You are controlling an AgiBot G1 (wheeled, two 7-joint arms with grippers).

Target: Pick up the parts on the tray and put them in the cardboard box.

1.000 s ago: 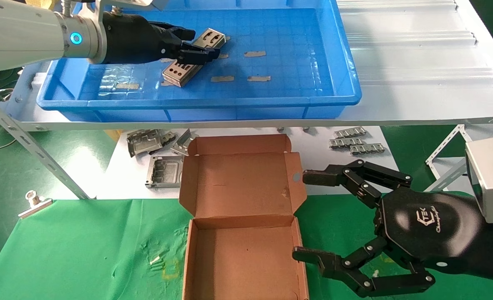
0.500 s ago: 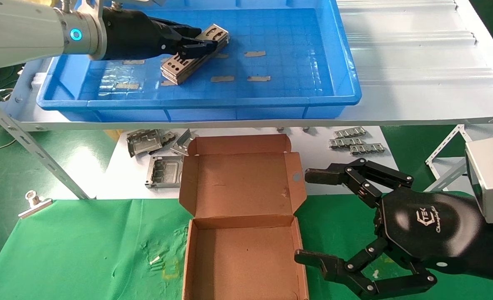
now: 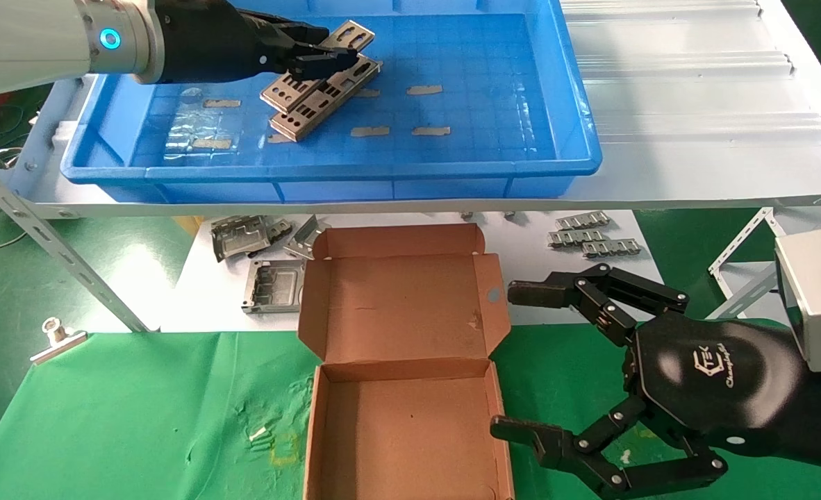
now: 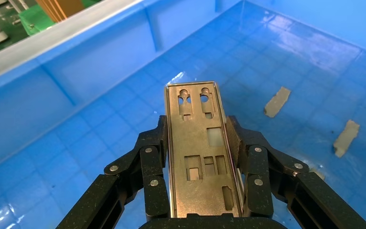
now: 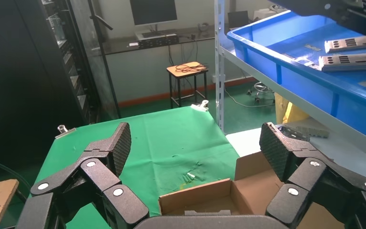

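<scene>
**One plate up, box waiting below**

The left gripper (image 3: 317,61) grasps a plate (image 4: 202,152) over the tray's (image 3: 452,167) middle, its long axis running straight out from the fingers. More parts (image 3: 324,97) lie just beneath. The cardboard box (image 3: 400,423) sits open nearer and lower; the right gripper (image 3: 563,368), spread wide, hovers beside it.

Illumination is bright, even and overhead. Specular glare appears on the glossy floor of the tray (image 3: 494,104) toward its left and right edges, and again in the left wrist view. Shadows are soft and short; the shelf shades the white surface (image 3: 521,264) beneath its front edge. The head view is sharp throughout. The right wrist view's background room is dimmer.
</scene>
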